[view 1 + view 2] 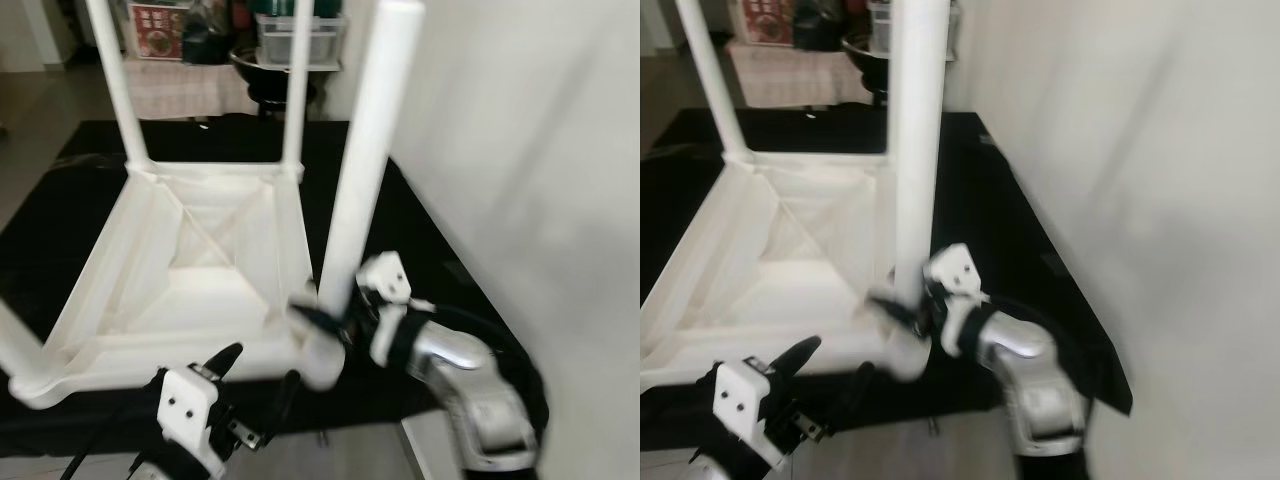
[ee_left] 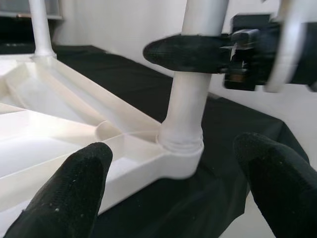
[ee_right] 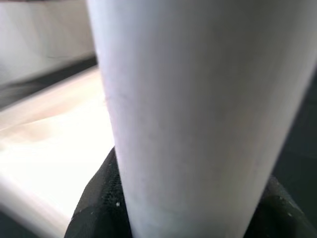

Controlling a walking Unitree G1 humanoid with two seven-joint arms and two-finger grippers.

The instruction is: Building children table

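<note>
1. My right gripper [image 1: 325, 318] is clamped around the near leg [image 1: 362, 170].
2. That leg stands in the upturned white table's [image 1: 190, 280] corner socket [image 2: 181, 151].
3. My left gripper [image 1: 255, 385] hangs open nearby.

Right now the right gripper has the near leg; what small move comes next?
Probably keep the right gripper shut and twist the leg further into its corner socket. The leg stands in the socket, but a ridged band at its base shows above the rim. The left gripper hovers open nearby.
</note>
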